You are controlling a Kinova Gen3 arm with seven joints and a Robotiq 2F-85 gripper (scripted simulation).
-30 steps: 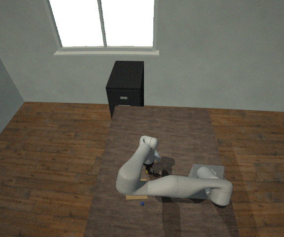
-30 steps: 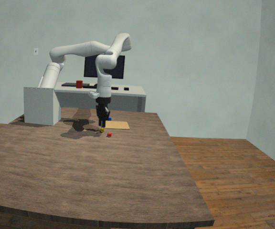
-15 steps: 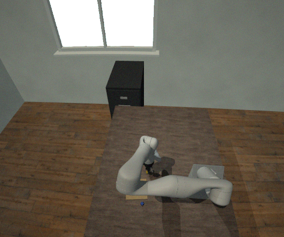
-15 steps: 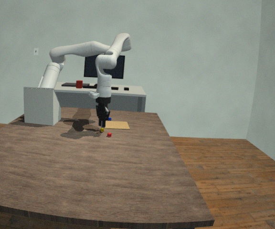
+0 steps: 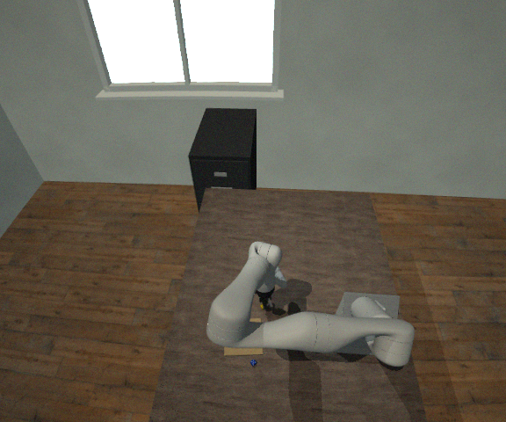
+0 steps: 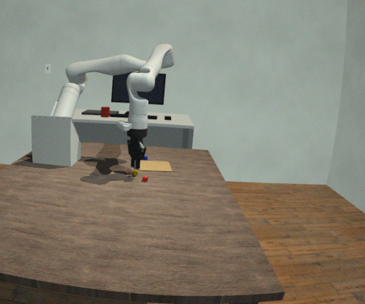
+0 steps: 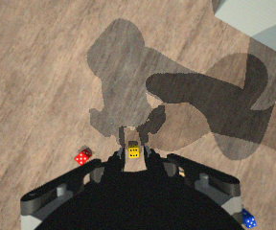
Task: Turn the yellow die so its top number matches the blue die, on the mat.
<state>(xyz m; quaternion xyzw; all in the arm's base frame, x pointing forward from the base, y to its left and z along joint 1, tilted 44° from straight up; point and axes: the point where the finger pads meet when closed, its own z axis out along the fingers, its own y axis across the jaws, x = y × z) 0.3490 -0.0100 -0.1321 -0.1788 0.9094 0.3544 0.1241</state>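
Wood-grained table [image 5: 316, 227] [image 6: 127, 228] [image 7: 33, 72] fills the middle of the scene, under pale grey-green walls. Above it, the gripper [image 5: 267, 308] [image 6: 135, 167] [image 7: 134, 152] points down with its fingers partly open, a modest gap between them. Between the fingertips in the wrist view sits the yellow die [image 5: 262, 306] [image 6: 135, 172] [image 7: 134, 151], with a sliver of space on either side, so it is not clamped. It is off the mat, and its pips are too small to read with certainty. From that die in the wrist view, the red die [image 6: 145, 178] [image 7: 82, 156] lies at nine o'clock and the blue die [image 5: 253, 362] [image 6: 145, 158] [image 7: 248, 218] at four o'clock, partly hidden by the gripper; which number it has on top, I cannot tell. In the exterior view the tan mat [image 5: 243, 351] [image 6: 156, 166] lies flat at about two o'clock from the yellow die, with the red die at four and the blue one at one. Farther out, at roughly ten o'clock, the pale mounting block [image 5: 392, 301] [image 6: 51, 140] [image 7: 267, 19] carries the arm. Past the table, toward twelve, a desk [image 6: 182, 121] holds a red cup [image 6: 104, 111] and a dark monitor [image 6: 156, 93].
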